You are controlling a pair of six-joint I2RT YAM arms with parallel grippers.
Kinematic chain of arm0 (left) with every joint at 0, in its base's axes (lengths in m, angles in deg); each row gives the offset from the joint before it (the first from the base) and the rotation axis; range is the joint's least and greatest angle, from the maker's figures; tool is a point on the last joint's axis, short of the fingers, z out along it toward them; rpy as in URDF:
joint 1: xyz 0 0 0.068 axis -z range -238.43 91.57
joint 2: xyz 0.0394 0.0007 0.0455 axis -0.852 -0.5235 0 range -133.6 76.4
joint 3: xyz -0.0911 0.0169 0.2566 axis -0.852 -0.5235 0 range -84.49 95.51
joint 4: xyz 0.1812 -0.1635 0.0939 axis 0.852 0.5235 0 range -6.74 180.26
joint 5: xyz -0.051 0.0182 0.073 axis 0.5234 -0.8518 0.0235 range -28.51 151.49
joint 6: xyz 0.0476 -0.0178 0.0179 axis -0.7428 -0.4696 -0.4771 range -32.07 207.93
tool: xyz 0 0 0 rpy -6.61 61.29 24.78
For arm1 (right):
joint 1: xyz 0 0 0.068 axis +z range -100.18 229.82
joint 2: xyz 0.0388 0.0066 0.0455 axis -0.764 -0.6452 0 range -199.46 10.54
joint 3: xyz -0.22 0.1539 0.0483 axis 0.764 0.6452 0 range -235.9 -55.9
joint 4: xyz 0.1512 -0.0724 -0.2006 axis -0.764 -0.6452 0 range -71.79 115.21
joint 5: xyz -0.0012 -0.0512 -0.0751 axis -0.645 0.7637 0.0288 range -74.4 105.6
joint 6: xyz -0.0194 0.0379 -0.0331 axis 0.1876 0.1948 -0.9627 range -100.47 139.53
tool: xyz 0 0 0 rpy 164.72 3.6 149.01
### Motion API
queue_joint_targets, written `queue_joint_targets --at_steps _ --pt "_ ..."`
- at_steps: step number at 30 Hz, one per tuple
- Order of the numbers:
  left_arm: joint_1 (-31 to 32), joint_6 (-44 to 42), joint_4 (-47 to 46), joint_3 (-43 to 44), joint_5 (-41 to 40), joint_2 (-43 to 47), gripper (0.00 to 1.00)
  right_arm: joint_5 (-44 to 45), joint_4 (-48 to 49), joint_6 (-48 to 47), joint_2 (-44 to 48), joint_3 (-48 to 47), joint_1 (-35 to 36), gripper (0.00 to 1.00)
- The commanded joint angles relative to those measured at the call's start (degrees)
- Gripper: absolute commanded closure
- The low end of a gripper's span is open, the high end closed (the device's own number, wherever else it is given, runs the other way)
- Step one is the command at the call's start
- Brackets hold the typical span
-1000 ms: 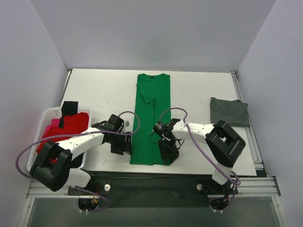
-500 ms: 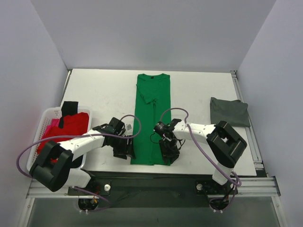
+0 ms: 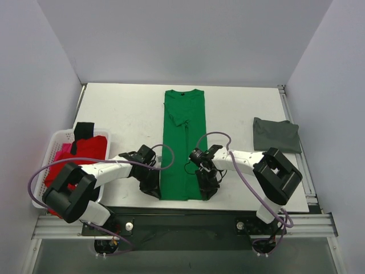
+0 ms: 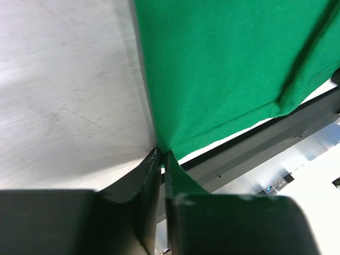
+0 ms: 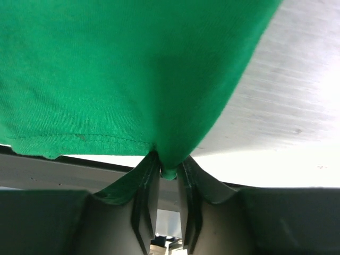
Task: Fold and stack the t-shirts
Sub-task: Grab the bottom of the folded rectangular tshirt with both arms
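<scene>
A bright green t-shirt [image 3: 182,142] lies as a long narrow strip down the middle of the table, collar at the far end. My left gripper [image 3: 155,188] is shut on the shirt's near left hem corner [image 4: 166,143]. On the other side, my right gripper [image 3: 206,188] pinches the near right hem corner [image 5: 172,159], the cloth bunched between its jaws. A dark grey t-shirt [image 3: 276,134] lies folded at the right. Red [image 3: 85,149], pink [image 3: 64,149] and black [image 3: 84,130] t-shirts are piled in the basket at the left.
The white lattice basket [image 3: 50,149] sits at the table's left edge. The table's near edge and the dark frame rail [image 4: 276,133] lie just beyond the green shirt's hem. Purple cables loop over both arms.
My left gripper slid toward the table's near edge to the shirt's near left corner and closed on it. My right gripper tightened on the near right corner. The shirt's lower edge has shifted slightly right.
</scene>
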Motion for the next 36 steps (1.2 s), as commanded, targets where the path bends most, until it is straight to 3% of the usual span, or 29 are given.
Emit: queue_joint_targets --at_steps 1,4,11,30,36 --pt "1.6 -0.8 3.5 -2.1 -8.8 -2.6 0.86 1.0 -3.1 0.2 2.3 1.9 -1.4 0.83" --pt "2.4 -0.7 3.5 -2.1 -9.4 -3.5 0.92 0.9 -3.2 0.5 2.8 2.7 -1.8 0.84" --pt "3.1 -0.4 3.2 -2.5 -9.9 -4.6 0.98 1.1 -3.6 0.9 6.0 5.0 -4.6 0.74" --pt "3.6 -1.0 1.7 -2.7 -6.8 -1.9 0.99 -2.4 -5.5 -1.3 13.4 4.9 -6.4 0.63" --pt "3.8 -1.0 1.8 -2.6 -6.5 -2.3 0.99 -4.7 -3.8 -2.6 10.3 2.1 -6.4 0.62"
